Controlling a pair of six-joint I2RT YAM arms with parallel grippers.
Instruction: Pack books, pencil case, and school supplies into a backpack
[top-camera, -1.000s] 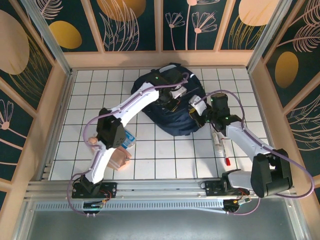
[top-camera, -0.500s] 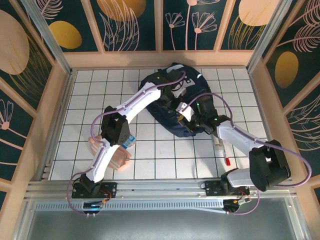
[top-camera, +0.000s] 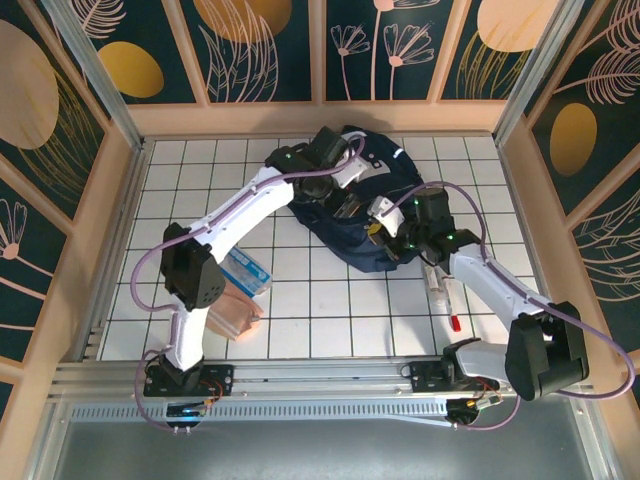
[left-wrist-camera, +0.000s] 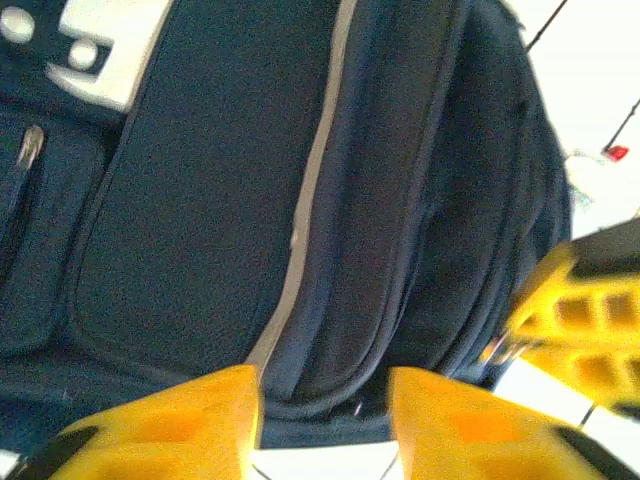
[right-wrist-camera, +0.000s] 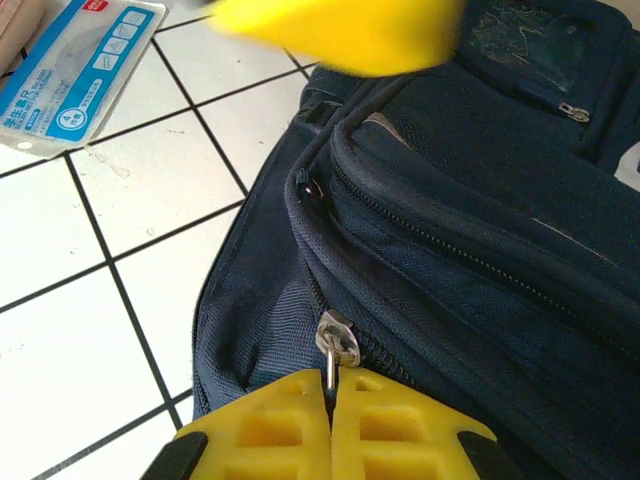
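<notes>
The left fingers (left-wrist-camera: 170, 425) stand apart just above the navy backpack (left-wrist-camera: 200, 200), gripping nothing. To their right, the right fingers (right-wrist-camera: 390, 430) are pressed together on the bag's metal zip pull (right-wrist-camera: 337, 345), with the white-tiled worktop (right-wrist-camera: 100, 250) just beside them.

Backpack (top-camera: 360, 255) lies on the white-tiled table (top-camera: 320, 300), centre-back. Left arm reaches diagonally over it from the near-left base, with the left tool (top-camera: 340, 175) above the bag's far part; jaw state is unreadable here. Right tool (top-camera: 378, 230) is down on the bag's near-right edge, yellow tips against the fabric. Whitish stick (top-camera: 435, 278) and red pen (top-camera: 453, 318) lie right of the bag, beside the right forearm. Blue-white packet (top-camera: 247, 268) and peach pouch (top-camera: 238, 315) lie near-left, by the left arm.
</notes>
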